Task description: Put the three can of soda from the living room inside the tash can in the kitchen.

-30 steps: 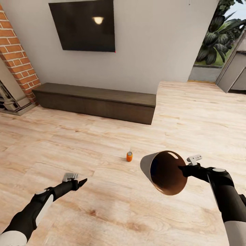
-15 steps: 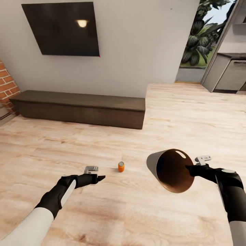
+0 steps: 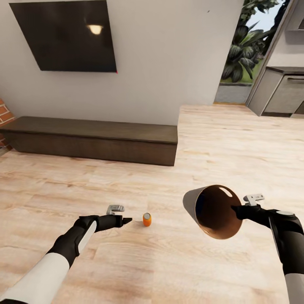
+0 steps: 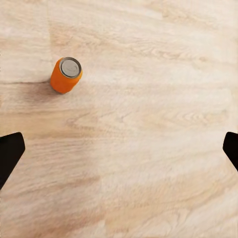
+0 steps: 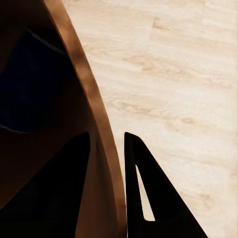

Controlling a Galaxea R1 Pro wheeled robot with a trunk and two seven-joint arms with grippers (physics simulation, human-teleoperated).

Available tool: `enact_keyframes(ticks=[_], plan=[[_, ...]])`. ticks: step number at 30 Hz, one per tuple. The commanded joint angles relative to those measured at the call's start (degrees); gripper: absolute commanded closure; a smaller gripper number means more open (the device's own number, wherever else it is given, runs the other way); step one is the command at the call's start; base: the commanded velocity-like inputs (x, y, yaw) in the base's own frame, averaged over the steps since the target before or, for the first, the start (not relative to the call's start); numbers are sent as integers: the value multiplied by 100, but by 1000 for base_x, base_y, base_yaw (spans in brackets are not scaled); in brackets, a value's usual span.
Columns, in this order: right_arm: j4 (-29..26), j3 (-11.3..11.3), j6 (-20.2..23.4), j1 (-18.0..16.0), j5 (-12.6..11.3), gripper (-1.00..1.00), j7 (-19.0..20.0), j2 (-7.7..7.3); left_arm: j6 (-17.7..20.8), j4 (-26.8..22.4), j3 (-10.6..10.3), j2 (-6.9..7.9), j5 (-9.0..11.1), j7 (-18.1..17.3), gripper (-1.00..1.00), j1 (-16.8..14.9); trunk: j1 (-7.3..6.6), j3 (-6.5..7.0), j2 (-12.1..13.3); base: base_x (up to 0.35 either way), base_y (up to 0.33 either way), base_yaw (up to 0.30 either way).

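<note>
One orange can of soda (image 3: 146,219) with a silver top stands upright on the light wood floor. My left gripper (image 3: 126,220) hovers just left of it, a short gap away. The left wrist view looks down on the same can of soda (image 4: 66,75), off to one side of the wide-apart dark fingertips (image 4: 10,151); the left gripper is open and empty. My right gripper (image 3: 234,210) is shut on the rim of the tash can (image 3: 212,210), held in the air tipped on its side, copper-brown inside toward me. The right wrist view has one finger on each side of the tash can's rim (image 5: 94,129).
A long low dark-brown cabinet (image 3: 93,139) runs along the white wall under a dark wall screen (image 3: 65,36). An opening at the right leads past plants to grey cabinets (image 3: 280,95). A sliver of red brick (image 3: 3,116) sits at the far left. Wood floor surrounds me.
The view has swung right, pushing the brick fireplace almost out of frame. My left gripper has reached forward and closed in on the can. The trash can stays held in the right gripper.
</note>
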Motion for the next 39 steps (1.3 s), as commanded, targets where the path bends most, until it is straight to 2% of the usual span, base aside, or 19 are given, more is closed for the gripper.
enact_keyframes(ticks=[1, 10, 14, 20, 32, 39], plan=[[-5, 7, 38, -4, -124, 100, 39, 3, -1, -1, -1, 0, 1, 0, -100, 0, 0, 1, 0, 324, 0, -1], [22, 41, 53, -2, -106, 100, 35, -20, -10, -2, 1, -2, 4, 71, -100, -1, 0, 1, 0, 324, 0, 0], [36, 8, 58, -3, 70, 100, 36, -31, -9, 1, 8, -7, 3, 75, -100, -1, 0, 8, 0, 324, 0, -46], [39, -20, 64, -4, 180, 100, 38, -33, -23, 2, 11, -9, 3, 81, -100, -1, 0, 41, 0, 324, 0, -136], [31, 41, 70, -4, 205, 100, 23, 43, -27, 3, 8, -10, 2, 89, -100, -2, 0, 126, 0, 324, 0, -169], [23, 61, 210, -4, 226, 100, 30, 52, -16, 1, 11, -10, 8, 94, -100, -1, 0, 140, 0, 235, 0, -48]])
